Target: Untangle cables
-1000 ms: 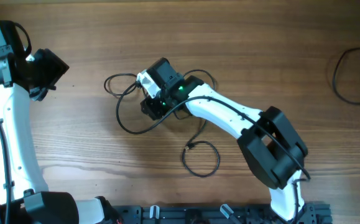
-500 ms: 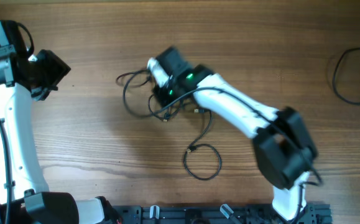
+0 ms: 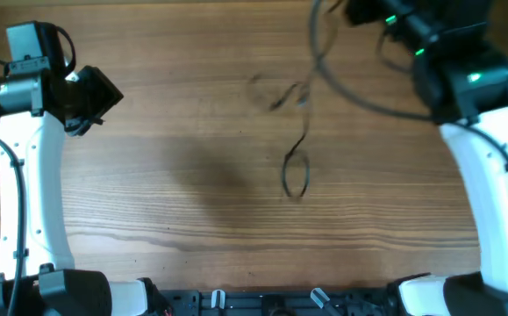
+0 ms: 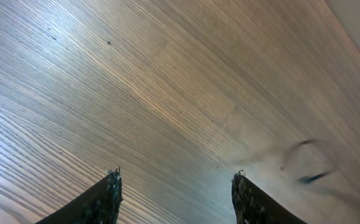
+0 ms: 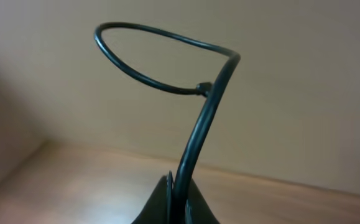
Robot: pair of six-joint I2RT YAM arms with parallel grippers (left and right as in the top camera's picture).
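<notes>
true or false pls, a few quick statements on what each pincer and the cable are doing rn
1. The right pincer is shut on a cable. True.
2. The left pincer holds a cable. False: it is open and empty over the bare table.
3. The cable bends into a loop past the right pincer in the wrist view. True.
4. The whole cable lies flat on the table. False: the gripped part stands up from the right pincer in the air.
</notes>
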